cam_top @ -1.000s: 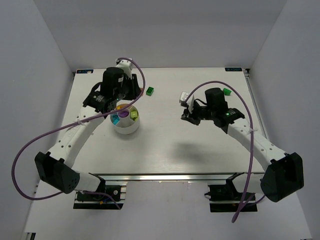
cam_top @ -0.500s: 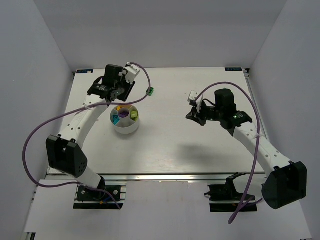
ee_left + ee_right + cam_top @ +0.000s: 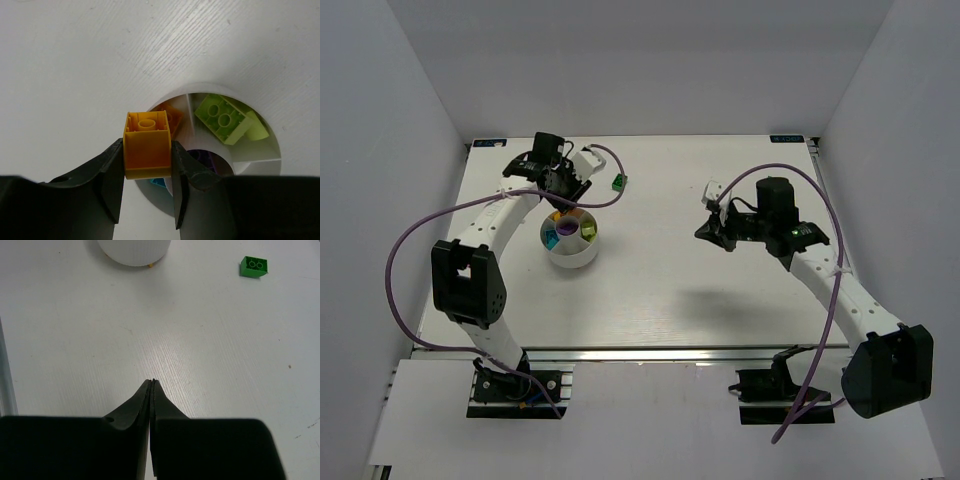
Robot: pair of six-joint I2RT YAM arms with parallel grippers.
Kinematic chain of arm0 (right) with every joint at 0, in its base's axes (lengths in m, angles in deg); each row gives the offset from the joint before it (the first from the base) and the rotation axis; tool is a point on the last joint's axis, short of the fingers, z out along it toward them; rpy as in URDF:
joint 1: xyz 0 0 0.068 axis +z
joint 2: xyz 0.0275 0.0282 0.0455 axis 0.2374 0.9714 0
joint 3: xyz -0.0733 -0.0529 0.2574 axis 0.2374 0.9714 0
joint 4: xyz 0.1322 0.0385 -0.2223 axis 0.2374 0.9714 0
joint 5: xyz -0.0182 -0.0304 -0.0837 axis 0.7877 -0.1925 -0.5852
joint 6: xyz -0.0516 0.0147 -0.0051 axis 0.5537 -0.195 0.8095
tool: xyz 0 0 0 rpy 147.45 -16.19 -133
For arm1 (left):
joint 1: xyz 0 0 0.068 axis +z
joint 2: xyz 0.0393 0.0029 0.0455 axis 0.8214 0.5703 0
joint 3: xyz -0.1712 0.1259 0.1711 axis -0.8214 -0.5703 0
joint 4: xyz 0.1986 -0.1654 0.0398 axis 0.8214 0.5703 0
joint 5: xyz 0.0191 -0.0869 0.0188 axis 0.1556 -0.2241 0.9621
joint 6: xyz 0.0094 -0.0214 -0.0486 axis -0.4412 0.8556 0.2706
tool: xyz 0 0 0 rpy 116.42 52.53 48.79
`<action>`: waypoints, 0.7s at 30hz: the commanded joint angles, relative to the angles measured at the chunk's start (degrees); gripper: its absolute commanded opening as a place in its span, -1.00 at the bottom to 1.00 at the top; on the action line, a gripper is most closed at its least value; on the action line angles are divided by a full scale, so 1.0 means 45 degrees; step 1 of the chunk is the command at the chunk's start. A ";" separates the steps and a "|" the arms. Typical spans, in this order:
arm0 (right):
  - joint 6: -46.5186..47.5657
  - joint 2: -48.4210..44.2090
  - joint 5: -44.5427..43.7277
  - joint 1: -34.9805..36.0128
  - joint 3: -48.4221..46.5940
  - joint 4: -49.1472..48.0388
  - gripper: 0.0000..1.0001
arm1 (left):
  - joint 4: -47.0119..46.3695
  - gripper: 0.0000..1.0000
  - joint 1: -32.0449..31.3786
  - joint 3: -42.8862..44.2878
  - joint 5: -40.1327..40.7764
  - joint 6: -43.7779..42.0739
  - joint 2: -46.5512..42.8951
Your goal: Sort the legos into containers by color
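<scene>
In the left wrist view, my left gripper [image 3: 146, 148] is shut on an orange lego [image 3: 146, 152] and holds it above the far rim of the white bowl [image 3: 272, 142]. The bowl's compartments hold lime legos [image 3: 222, 119], another orange lego [image 3: 174, 116], purple legos [image 3: 207, 157] and a cyan lego [image 3: 159, 183]. From above, the left gripper [image 3: 560, 190] hangs at the far edge of the bowl [image 3: 570, 255]. A green lego [image 3: 618, 183] lies on the table to the bowl's right, also seen as the green lego [image 3: 254, 267]. My right gripper [image 3: 151, 382] is shut and empty over bare table.
The right gripper [image 3: 712, 230] hovers at mid-table, right of the bowl. The bowl's wall [image 3: 134, 252] shows at the top edge of the right wrist view. Purple cables loop off both arms. White walls enclose the table on three sides.
The left arm's elbow has swung in toward the table while its wrist stayed by the bowl's far side. The right arm has drifted slightly right.
</scene>
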 commanded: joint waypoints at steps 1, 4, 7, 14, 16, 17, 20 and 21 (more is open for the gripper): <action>0.0180 -0.0146 0.0534 -0.0136 0.0031 0.0135 -0.92 | 0.0386 -1.00 0.0083 0.0213 -0.1074 -0.0824 -0.0204; 0.0180 -0.0107 0.0632 -0.0253 0.0012 0.0174 -0.92 | 0.0542 -1.00 0.0083 0.0057 -0.1115 -0.1019 -0.0106; 0.0180 -0.0088 0.0730 -0.0293 0.0031 0.0155 -0.91 | 0.0562 -1.00 0.0083 -0.0042 -0.1036 -0.1136 -0.0047; 0.0161 -0.0049 0.0906 -0.0448 0.0051 0.0174 -0.89 | 0.0426 -0.61 0.0083 -0.0197 -0.0841 -0.1195 -0.0106; 0.0141 -0.0049 0.0945 -0.0449 0.0051 0.0174 -0.88 | 0.0406 -0.29 0.0083 -0.0295 -0.0685 -0.1195 -0.0144; 0.0141 -0.0049 0.0964 -0.0507 0.0070 0.0174 -0.89 | 0.0348 -0.21 0.0083 -0.0354 -0.0646 -0.1195 -0.0164; 0.0141 -0.0029 0.1042 -0.0546 0.0089 0.0174 -0.88 | 0.0269 0.02 0.0083 -0.0354 -0.0393 -0.1117 -0.0262; 0.0122 -0.0029 0.1062 -0.0566 0.0090 0.0155 -0.88 | 0.0192 0.02 0.0083 -0.0354 -0.0392 -0.1078 -0.0301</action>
